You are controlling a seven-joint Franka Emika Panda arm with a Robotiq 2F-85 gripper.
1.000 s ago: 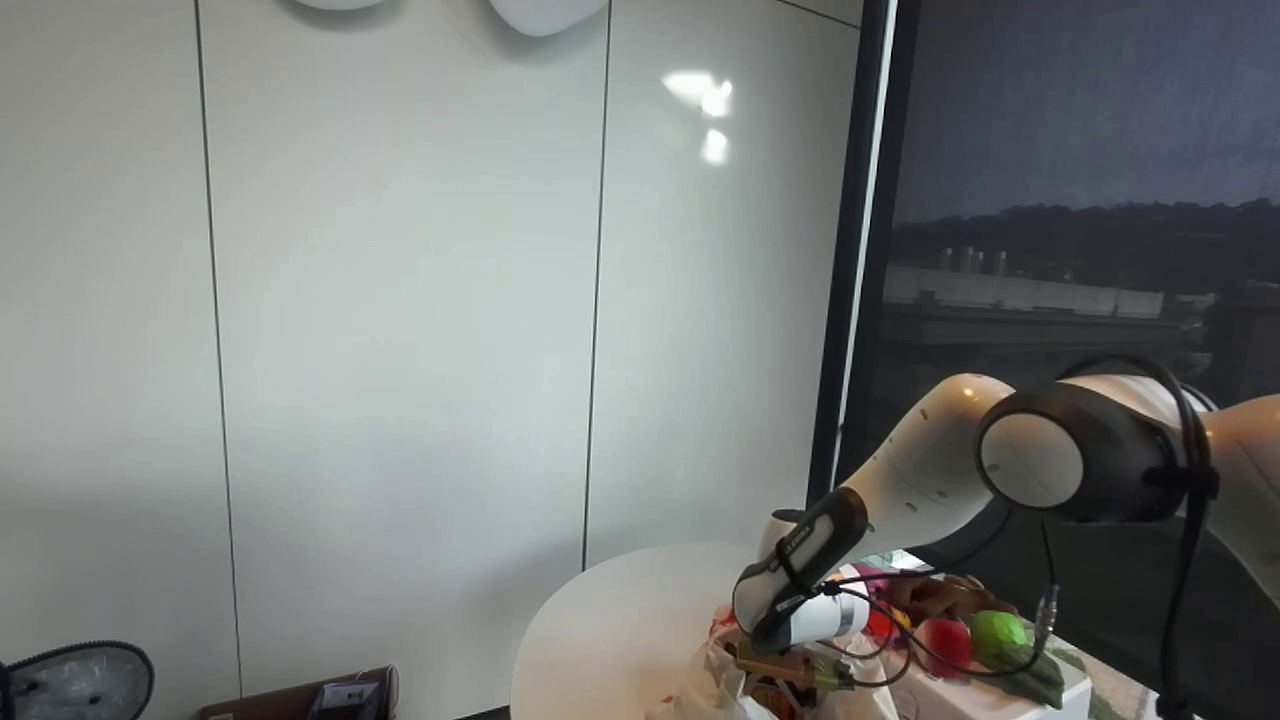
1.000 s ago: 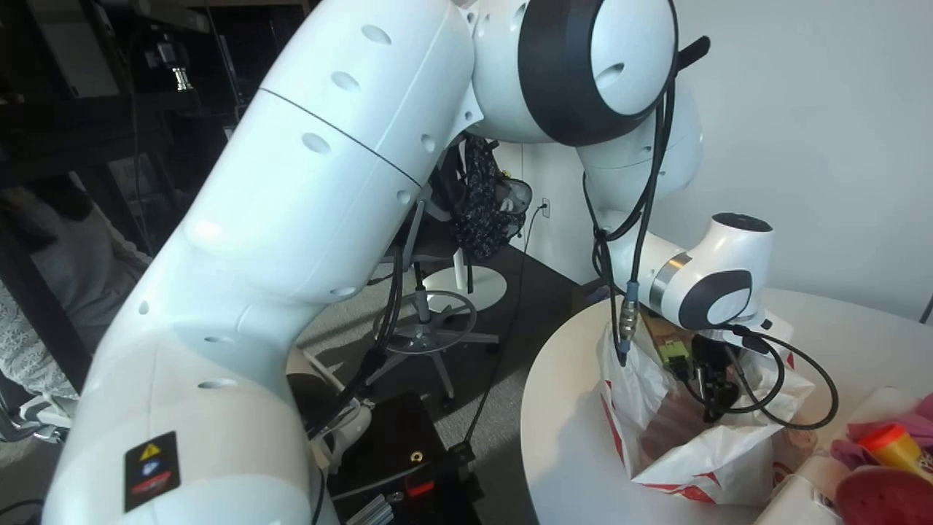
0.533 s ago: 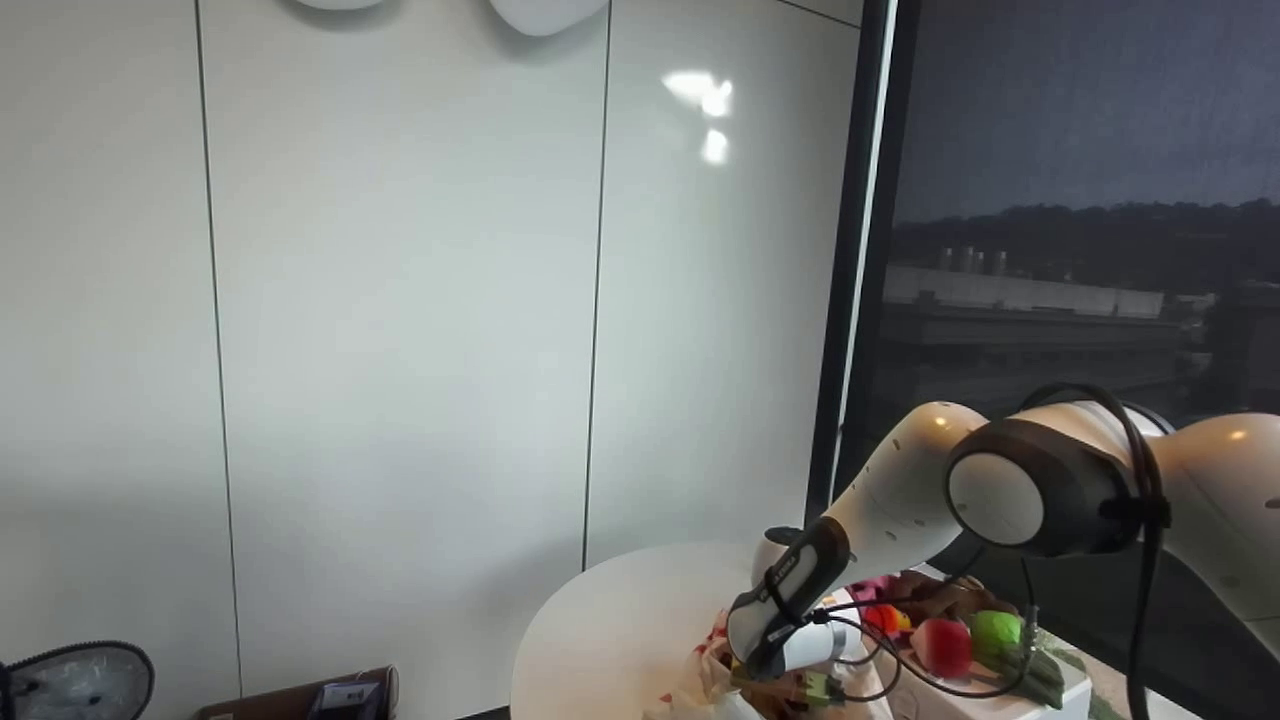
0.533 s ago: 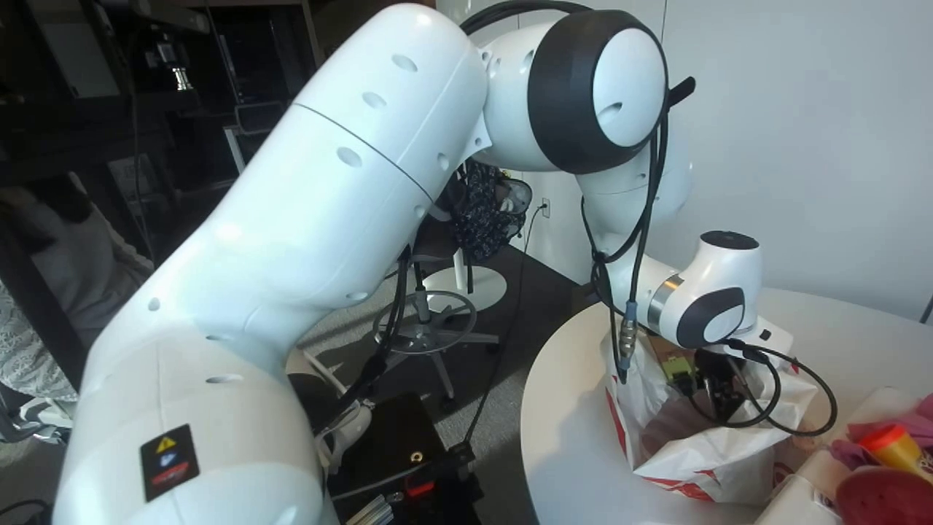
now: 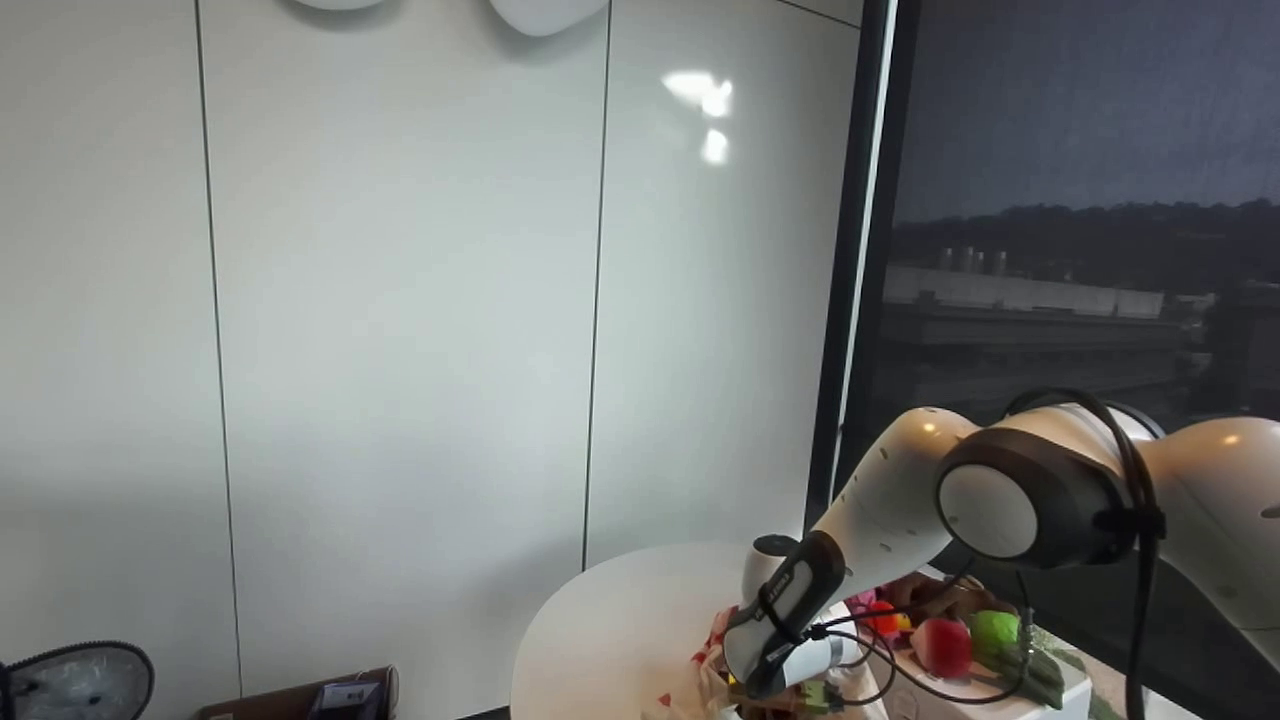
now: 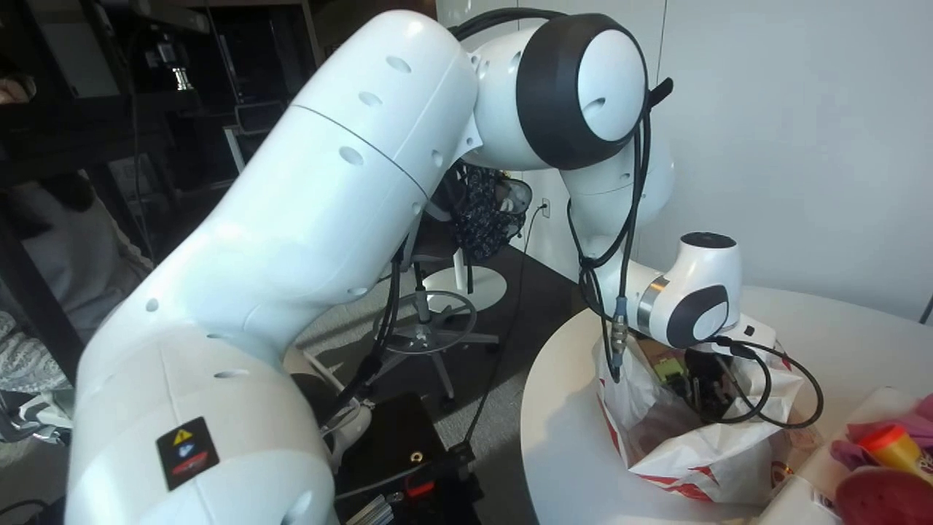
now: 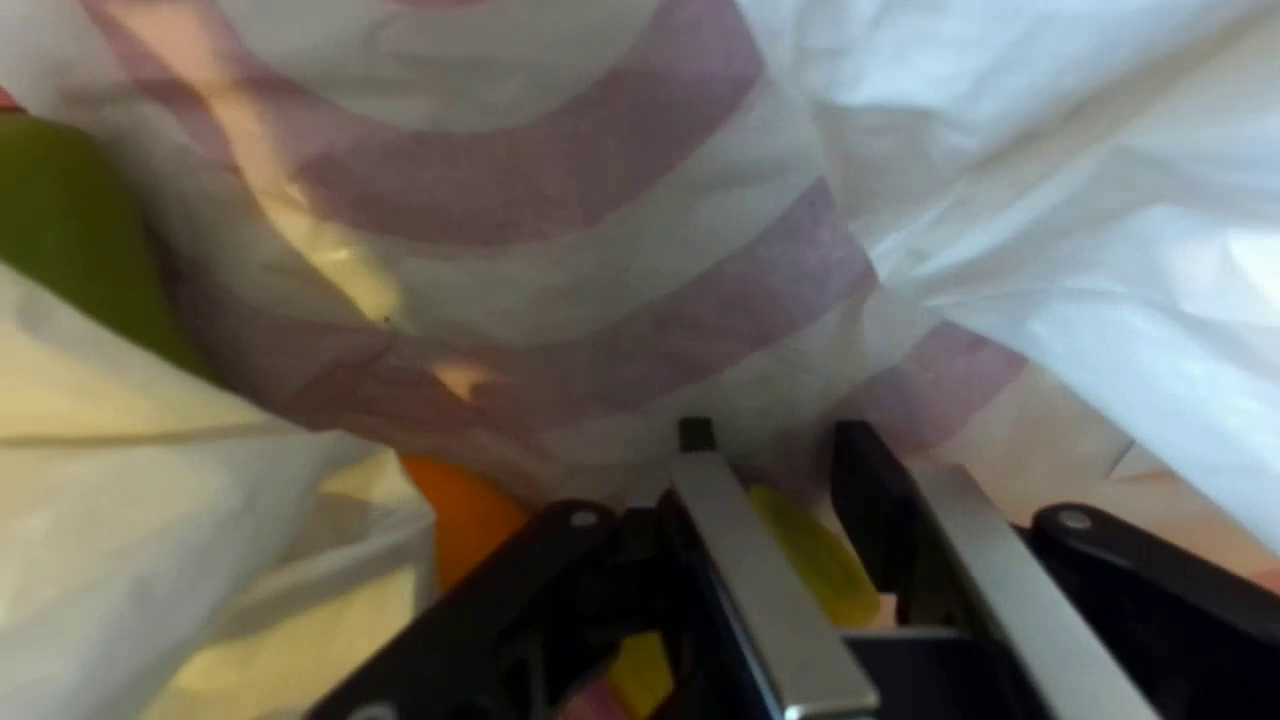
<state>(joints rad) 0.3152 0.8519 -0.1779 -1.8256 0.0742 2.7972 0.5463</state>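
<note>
My gripper (image 7: 775, 437) reaches down inside a white plastic bag (image 6: 700, 467) with red markings. In the wrist view its two fingers stand apart, with a clear gap at the tips. A rounded yellow thing (image 7: 815, 560) shows in that gap, beside the left finger; whether either finger touches it, I cannot tell. Left of the fingers lies an orange thing (image 7: 462, 510), partly covered by a fold of the bag. Farther left is a green thing (image 7: 70, 220). In the exterior views the bag and wrist hide most of the fingers.
The bag stands on a round white table (image 6: 576, 437). Beside it are a red fruit-like item (image 5: 943, 647) and a green one (image 5: 996, 638) on a white box (image 5: 1000, 705). A yellow container with an orange lid (image 6: 896, 448) lies nearby. Cables (image 6: 809, 394) loop from the wrist.
The arm has come down, bringing the wrist lower over the bag. In the last half second it has also shifted slightly left in both exterior views.
</note>
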